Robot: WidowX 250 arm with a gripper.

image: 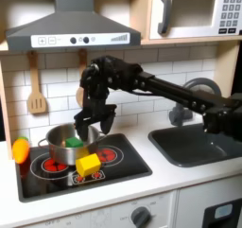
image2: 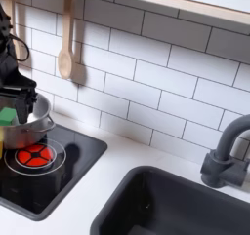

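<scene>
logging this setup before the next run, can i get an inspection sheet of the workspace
surface: toy stovetop with red burners, set in a white counter
job's things: silver pot toward the back of the stovetop, a green object inside it
clutter: yellow block on the stovetop in front of the pot; yellow-orange object at the stovetop's left edge in the first exterior view
grippers: hand pointing down just above the pot's rim, holding nothing that can be seen; fully open
cables: black cable looping off the robot's wrist
surroundings: wooden spatula on the white tile wall, range hood, microwave, sink with grey faucet
</scene>
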